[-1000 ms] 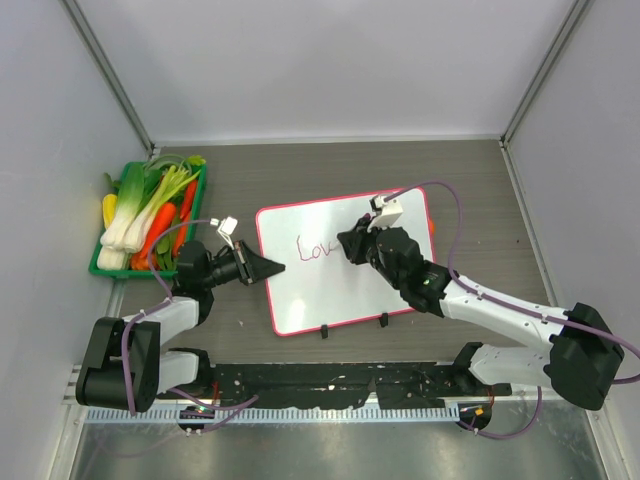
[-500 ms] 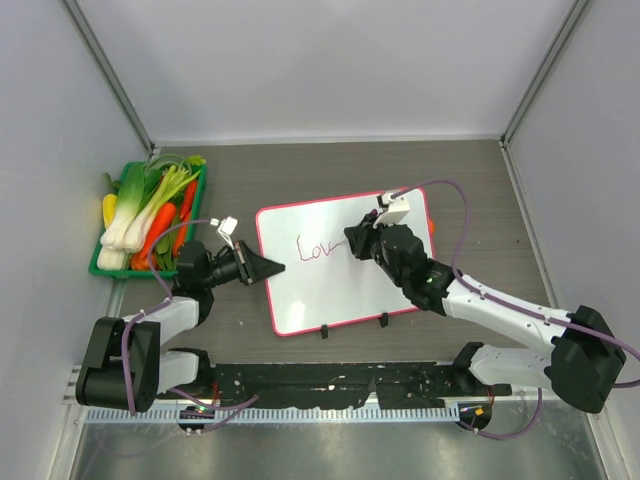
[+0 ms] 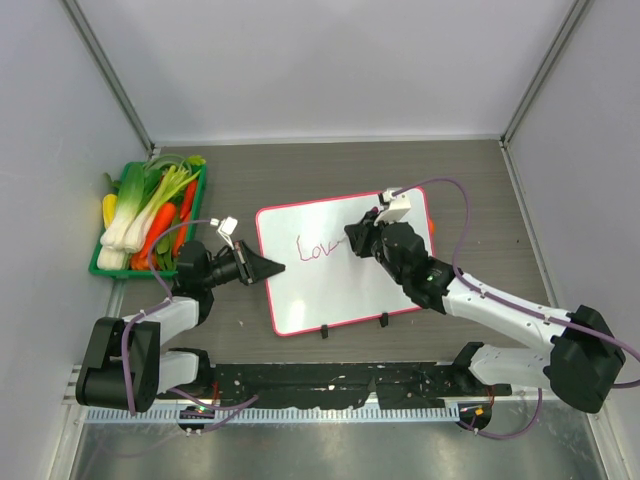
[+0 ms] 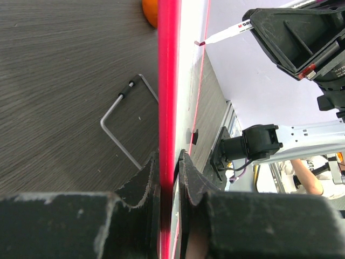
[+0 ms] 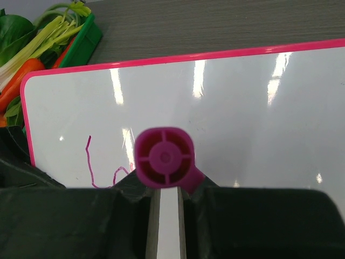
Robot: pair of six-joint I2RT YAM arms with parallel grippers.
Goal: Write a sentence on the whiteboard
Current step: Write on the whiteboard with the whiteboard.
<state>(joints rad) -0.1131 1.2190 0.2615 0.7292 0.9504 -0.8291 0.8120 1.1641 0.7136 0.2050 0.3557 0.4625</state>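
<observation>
- Change against the top view of a second ago: shifting the right gripper (image 3: 351,242) slightly toward the upper right of the frame, and trailing a short extra stroke off the end of the red script (image 3: 316,248).
- Meaning for the task: writing in progress, partway through a first word. Judging most of the sentence as still to come, with bare white remaining right of and below the script.
- Right claw: pinching the marker (image 5: 164,157) between closed fingers, with the magenta butt end facing the wrist camera. Pointing the tip at the board face in the left wrist view; actual contact impossible to confirm.
- Left claw: clamping the left gripper (image 3: 277,268) shut on the pink frame (image 4: 168,81) at the board's left edge, one finger on each face. Holding the same spot as in both earlier top views.
- Location of the task item: finding the whiteboard (image 3: 330,295) propped up on the table (image 3: 300,170) at frame centre, slightly rotated, with two black feet (image 3: 325,331) on its lower edge.
- Otherwise matching the earlier frames: keeping the board pose and left arm pose as before, and leaving the green tray (image 3: 100,268) of vegetables at middle left.
</observation>
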